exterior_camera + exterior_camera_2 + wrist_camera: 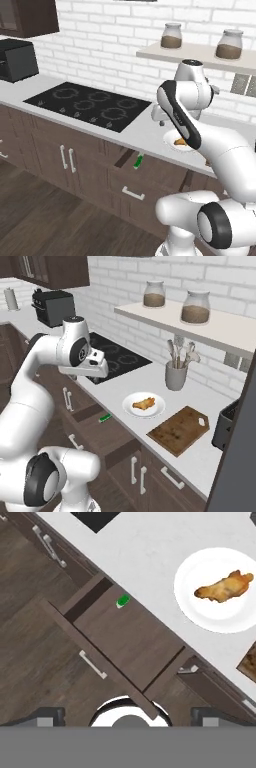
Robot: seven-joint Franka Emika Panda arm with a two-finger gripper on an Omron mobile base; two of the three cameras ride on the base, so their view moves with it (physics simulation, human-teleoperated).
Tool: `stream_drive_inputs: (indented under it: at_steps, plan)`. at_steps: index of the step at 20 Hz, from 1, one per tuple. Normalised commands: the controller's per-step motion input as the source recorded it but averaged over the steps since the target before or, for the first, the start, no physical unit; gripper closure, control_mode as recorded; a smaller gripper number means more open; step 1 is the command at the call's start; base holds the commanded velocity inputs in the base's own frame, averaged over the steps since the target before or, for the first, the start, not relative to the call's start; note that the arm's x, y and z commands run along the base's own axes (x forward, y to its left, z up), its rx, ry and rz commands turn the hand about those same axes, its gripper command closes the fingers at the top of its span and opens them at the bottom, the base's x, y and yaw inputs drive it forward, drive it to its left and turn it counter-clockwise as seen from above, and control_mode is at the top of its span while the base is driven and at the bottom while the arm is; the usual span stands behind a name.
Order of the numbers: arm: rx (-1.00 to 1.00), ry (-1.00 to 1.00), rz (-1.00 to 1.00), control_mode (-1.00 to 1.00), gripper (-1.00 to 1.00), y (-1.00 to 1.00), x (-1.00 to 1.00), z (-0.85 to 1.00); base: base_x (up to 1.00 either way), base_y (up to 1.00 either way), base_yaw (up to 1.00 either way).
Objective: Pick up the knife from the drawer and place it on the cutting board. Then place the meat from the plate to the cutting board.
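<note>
The drawer [125, 637] stands partly pulled out under the counter [120, 387] edge, so a broad part of its inside is open from above. The knife [122, 601] lies inside the drawer just below the counter lip, its blade hidden beneath. Above the drawer nothing blocks a straight drop. Beside it on the counter the plate [127, 405] with meat [144, 403] sits close, the cutting board [180, 429] just beyond.

Base views flank the drawer [131, 172]; hand view looks seemingly straight down.
</note>
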Motion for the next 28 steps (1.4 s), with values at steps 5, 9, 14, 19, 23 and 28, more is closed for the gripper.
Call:
stream_drive_inputs:
  at_steps: [5,9,14,19,23,28]
  plan:
    - [0.00,0.01,0.01,-1.00,-1.00,0.00,0.03,-0.06,0.00,0.00,0.00]
    - [0.00,0.22,0.04,-1.00,-1.00,0.50,0.29,-0.89,0.00,0.00,0.00]
    - [-0.02,0.11,0.15,-1.00,-1.00,0.97,0.40,-0.90,0.00,0.00,0.00]
    - [0.00,0.10,0.15,-1.00,-1.00,0.41,0.76,-0.97,0.00,0.00,0.00]
    - [0.00,0.04,0.16,-1.00,-1.00,0.20,0.68,-0.82,0.00,0.00,0.00]
    - [-0.06,0.00,0.18,-1.00,-1.00,0.50,0.39,-0.69,0.00,0.00,0.00]
